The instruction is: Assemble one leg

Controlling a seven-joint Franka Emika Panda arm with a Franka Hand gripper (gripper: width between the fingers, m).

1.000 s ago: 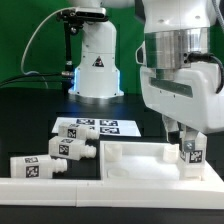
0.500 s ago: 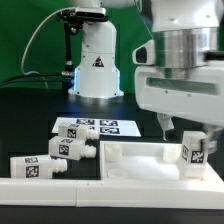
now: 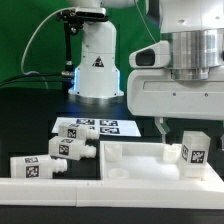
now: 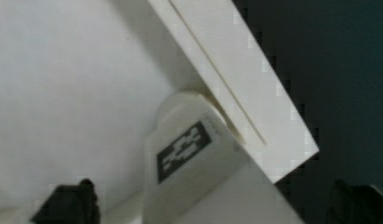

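Observation:
A white leg (image 3: 193,152) with a black-and-white tag stands upright in the corner of the large white tray-like panel (image 3: 130,158) on the exterior view's right. My gripper (image 3: 175,133) hangs just above it, open and empty, with one dark finger (image 3: 160,127) showing beside the leg. In the wrist view the leg's tagged top (image 4: 191,145) sits against the panel's edge (image 4: 241,90), below and apart from my gripper (image 4: 214,207), whose dark fingertips (image 4: 72,200) stand wide apart. Three more legs (image 3: 30,166) (image 3: 68,149) lie on the exterior view's left.
The marker board (image 3: 95,127) lies flat on the black table behind the panel. The robot's white base (image 3: 95,60) stands at the back, with cables beside it. A white rail (image 3: 60,185) runs along the front.
My gripper has let go of the leg and shifted slightly sideways. The leg stays upright in the panel's corner.

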